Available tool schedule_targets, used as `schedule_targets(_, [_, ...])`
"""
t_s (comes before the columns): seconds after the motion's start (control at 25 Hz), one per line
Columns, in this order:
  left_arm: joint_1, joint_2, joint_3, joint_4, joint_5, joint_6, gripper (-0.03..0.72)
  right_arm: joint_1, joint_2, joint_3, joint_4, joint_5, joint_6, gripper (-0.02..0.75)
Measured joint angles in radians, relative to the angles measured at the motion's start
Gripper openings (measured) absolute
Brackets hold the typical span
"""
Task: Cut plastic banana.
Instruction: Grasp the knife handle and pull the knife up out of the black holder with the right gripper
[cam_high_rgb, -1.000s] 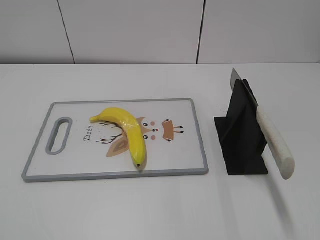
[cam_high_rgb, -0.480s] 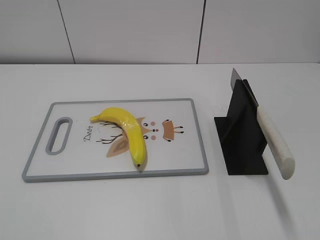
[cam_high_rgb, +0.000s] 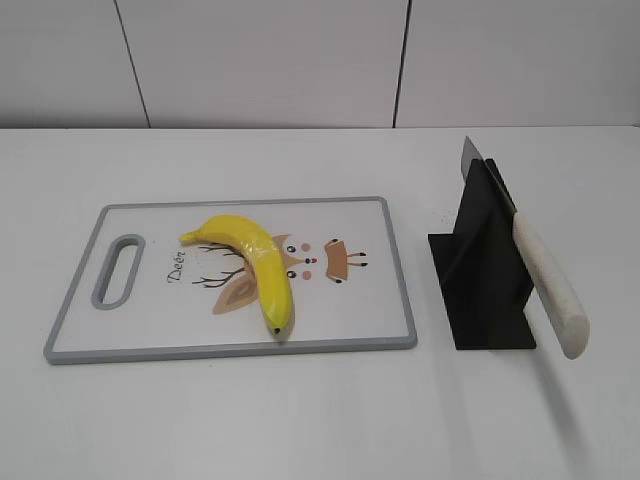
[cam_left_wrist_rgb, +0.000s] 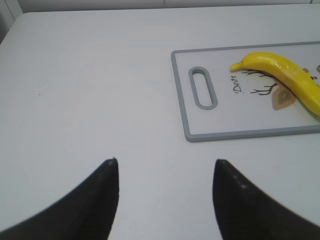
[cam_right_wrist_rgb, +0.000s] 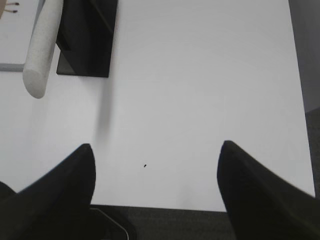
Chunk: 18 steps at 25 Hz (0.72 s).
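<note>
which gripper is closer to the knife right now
Right. The right gripper hangs open just short of the knife handle; the left gripper is off the cutting board's near left corner.

white table (cam_high_rgb: 300, 420), grey-rimmed cutting board (cam_high_rgb: 405, 300) left, black knife stand (cam_high_rgb: 480, 270) right

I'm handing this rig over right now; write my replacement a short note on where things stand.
Left tool: open, empty, over bare table left of the cutting board.
Right tool: open, empty, near the table's front edge, short of the knife.
Plastic banana: whole, lying on the board across the deer print.
Knife: leaning in its black stand, handle toward the front.
Done: nothing.
Left: take the knife, steady the banana, cut it.
</note>
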Motion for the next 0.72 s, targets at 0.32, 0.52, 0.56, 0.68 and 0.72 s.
schedule_targets(0.32, [0.000, 0.000, 0.000, 0.000, 0.000, 0.000, 0.558, 0.005, 0.303, -0.151, 0.050, 0.076, 0.000, 0.582])
schedule_targets(0.52, [0.000, 0.000, 0.000, 0.000, 0.000, 0.000, 0.558, 0.068, 0.454, -0.215, 0.069, 0.078, 0.000, 0.581])
schedule_targets(0.56, [0.000, 0.000, 0.000, 0.000, 0.000, 0.000, 0.554, 0.103, 0.480, -0.233, 0.069, 0.078, 0.000, 0.581])
schedule_targets(0.68, [0.000, 0.000, 0.000, 0.000, 0.000, 0.000, 0.548, 0.233, 0.587, -0.284, 0.069, 0.078, 0.002, 0.581])
schedule_targets(0.72, [0.000, 0.000, 0.000, 0.000, 0.000, 0.000, 0.547, 0.277, 0.620, -0.303, 0.069, 0.077, 0.010, 0.581])
